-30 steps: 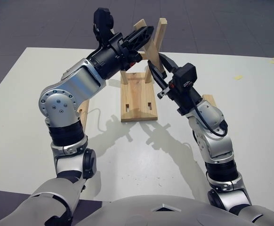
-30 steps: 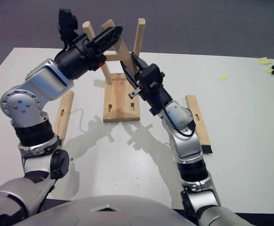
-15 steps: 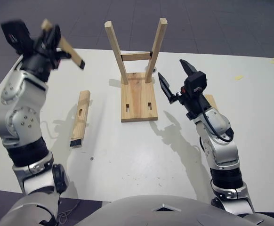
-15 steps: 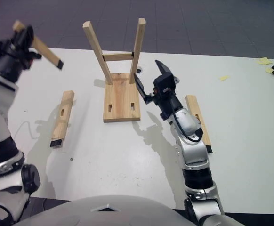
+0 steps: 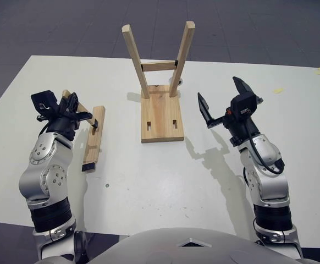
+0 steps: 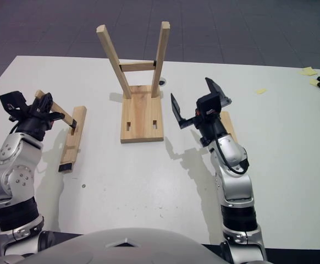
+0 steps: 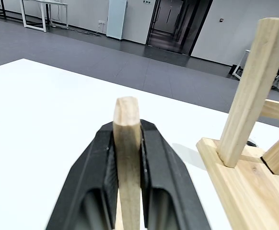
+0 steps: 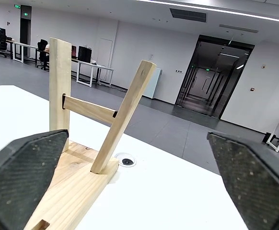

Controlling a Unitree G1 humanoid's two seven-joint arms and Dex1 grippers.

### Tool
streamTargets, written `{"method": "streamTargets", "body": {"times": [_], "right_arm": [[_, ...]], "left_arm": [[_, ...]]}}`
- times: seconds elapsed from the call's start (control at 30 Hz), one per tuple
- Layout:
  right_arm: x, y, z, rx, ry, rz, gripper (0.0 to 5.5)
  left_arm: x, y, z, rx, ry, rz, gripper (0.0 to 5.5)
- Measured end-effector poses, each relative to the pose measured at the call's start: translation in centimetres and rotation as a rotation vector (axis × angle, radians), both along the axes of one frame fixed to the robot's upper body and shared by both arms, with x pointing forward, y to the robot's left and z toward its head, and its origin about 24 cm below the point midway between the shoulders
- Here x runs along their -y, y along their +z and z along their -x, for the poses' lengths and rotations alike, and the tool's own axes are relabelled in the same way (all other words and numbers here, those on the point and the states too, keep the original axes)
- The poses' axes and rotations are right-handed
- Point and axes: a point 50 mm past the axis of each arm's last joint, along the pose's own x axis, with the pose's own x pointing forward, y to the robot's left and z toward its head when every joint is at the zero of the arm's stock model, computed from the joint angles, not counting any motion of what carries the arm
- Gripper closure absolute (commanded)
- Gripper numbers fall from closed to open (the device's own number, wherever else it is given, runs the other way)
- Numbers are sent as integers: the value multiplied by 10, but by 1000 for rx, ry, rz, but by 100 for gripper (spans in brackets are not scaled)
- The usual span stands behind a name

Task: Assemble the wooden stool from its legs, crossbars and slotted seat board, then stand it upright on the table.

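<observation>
At ten o'clock my left gripper (image 5: 66, 111) clamps a short pale wooden crossbar (image 7: 128, 143) beside the loose slotted wooden leg (image 5: 93, 137) (its slot comes next, I judge). Twelve: rectangular wooden seat board (image 5: 161, 124), two legs (image 5: 136, 60) up. Two: right gripper (image 5: 219, 89) agape.

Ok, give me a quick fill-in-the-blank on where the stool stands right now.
The left gripper grips a wooden stick; the right gripper, open, holds ____.
____ legs stand in the seat board, joined by a crossbar.
The board's two near slots are ____.
Missing words: nothing; two; empty.
</observation>
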Motion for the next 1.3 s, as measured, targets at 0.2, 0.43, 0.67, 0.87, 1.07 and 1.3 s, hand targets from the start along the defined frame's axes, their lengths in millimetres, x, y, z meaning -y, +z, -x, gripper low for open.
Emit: {"method": "streamTargets", "body": {"times": [0.2, 0.43, 0.67, 0.87, 1.07, 1.3], "right_arm": [[4, -1, 0, -9, -18, 0, 10], [5, -2, 1, -18, -22, 0, 10], [6, -2, 1, -21, -28, 0, 10], [6, -2, 1, -21, -29, -1, 10], [6, 0, 2, -14, -28, -3, 10], [5, 2, 1, -9, -26, -5, 10]], "left_arm": [[-3, -2, 2, -4, 9, -6, 509], [-4, -7, 5, -24, 4, -5, 509], [-4, -12, 7, -24, 3, -5, 509], [1, -20, 11, 9, -28, -60, 509], [4, -38, 19, 47, -97, -178, 509], [0, -46, 17, 78, -127, -212, 509]]}}
